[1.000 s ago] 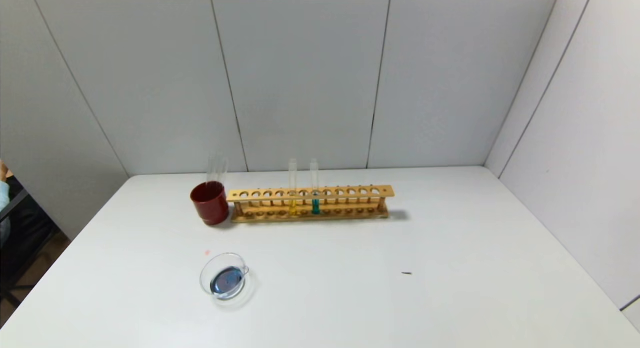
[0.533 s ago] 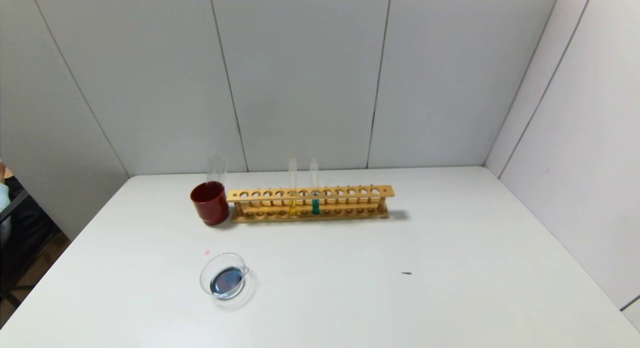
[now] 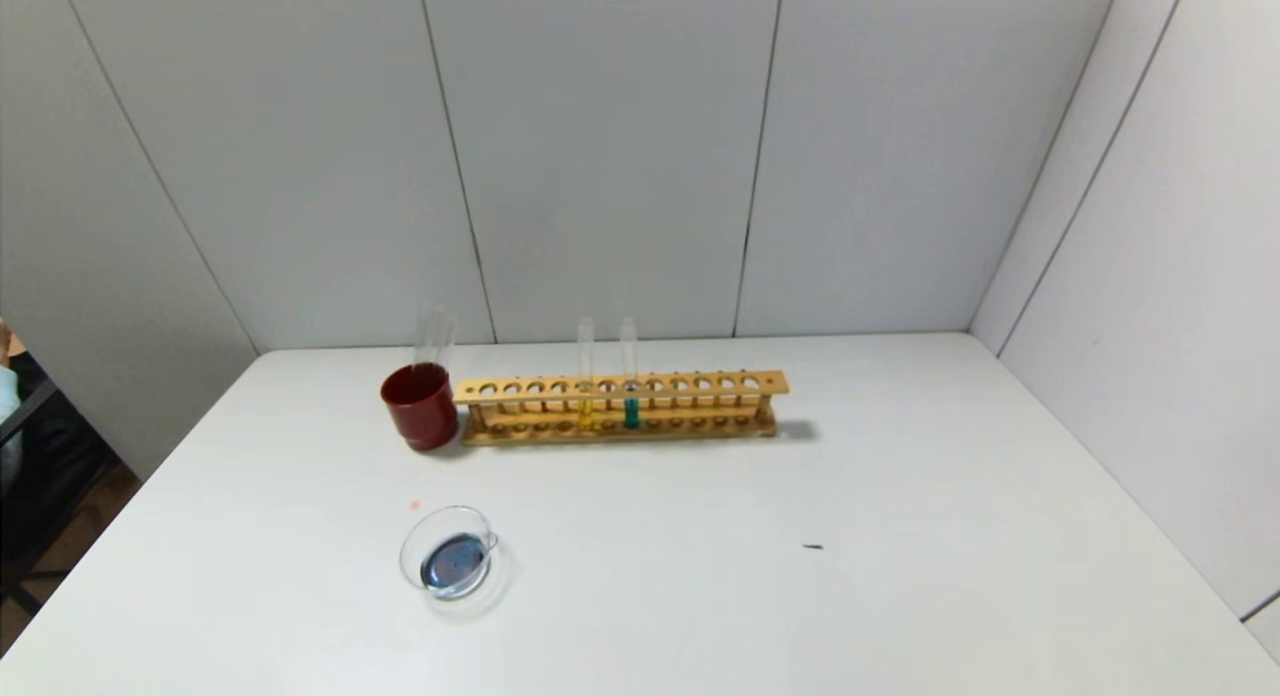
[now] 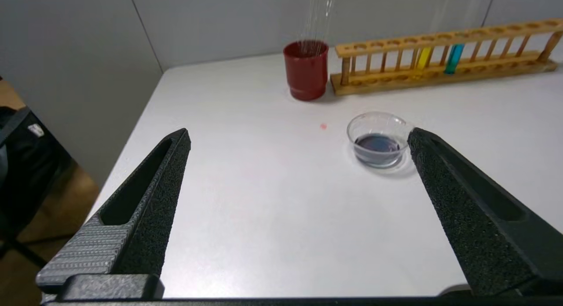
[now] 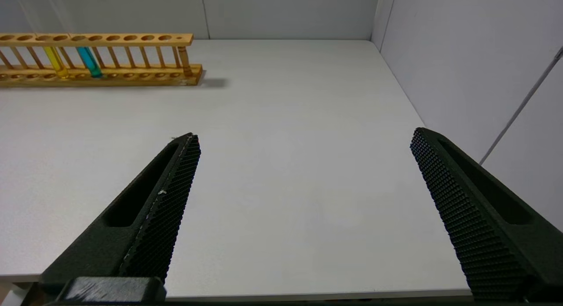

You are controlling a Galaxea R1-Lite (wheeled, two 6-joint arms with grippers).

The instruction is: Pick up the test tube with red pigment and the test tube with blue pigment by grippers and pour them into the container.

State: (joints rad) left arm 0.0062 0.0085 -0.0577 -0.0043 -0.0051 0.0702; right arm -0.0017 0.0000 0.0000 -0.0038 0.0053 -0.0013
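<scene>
The glass container (image 3: 449,564) sits at 7 o'clock on the table (image 3: 900,496), dark blue-violet liquid inside, its lip pointing right. Two empty tubes (image 3: 433,338) stand upright in the red cup (image 3: 420,405) — mouths up. Left gripper (image 4: 299,136) is moving and right gripper (image 5: 303,139) is parked near the table's front edge, both gaping wide, holding nothing.

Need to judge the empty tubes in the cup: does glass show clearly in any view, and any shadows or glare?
Head view: empty tubes above the dark red cup are faint against the wall; the wooden rack casts a shadow to its right. Left wrist view: tubes show as pale streaks; the glass dish is clear, no strong glare.
</scene>
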